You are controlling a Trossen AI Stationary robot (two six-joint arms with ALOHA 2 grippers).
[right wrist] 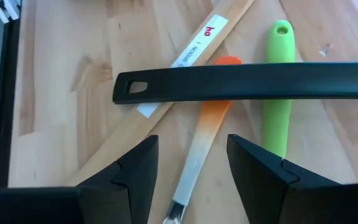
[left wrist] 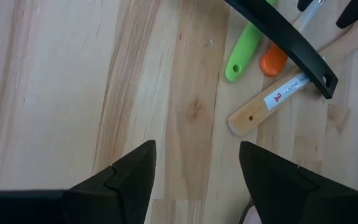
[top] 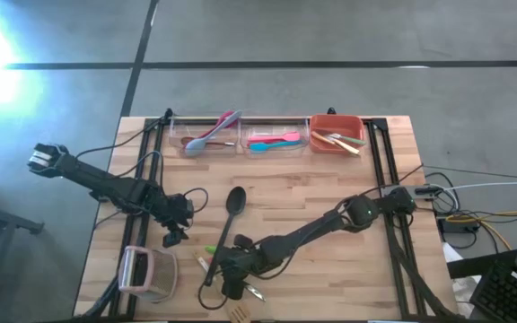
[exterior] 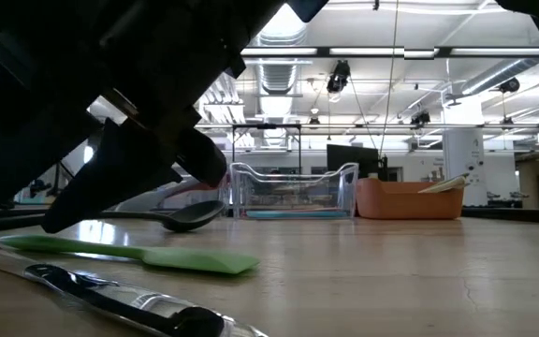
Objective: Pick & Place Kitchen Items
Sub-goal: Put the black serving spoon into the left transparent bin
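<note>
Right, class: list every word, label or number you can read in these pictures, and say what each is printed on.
"ho": red letters on the white label of the wooden handle, which lies under the black spoon handle.
A line of small dark print on the same label: too small to read.
No other readable text on the utensils, bins or table; the right gripper hovers over this pile.

three bins (top: 276, 136) sat in a row along the table's (top: 330, 193) far edge, utensils in each. long-handled spoon (top: 229, 222) lay mid-table, handle crossing over a cluster of utensils (top: 212, 258) near the front edge. boxy handled object (top: 144, 272) sat left of that cluster. left gripper (top: 176, 231) hovered between them; right gripper (top: 232, 269) over the cluster.
</note>
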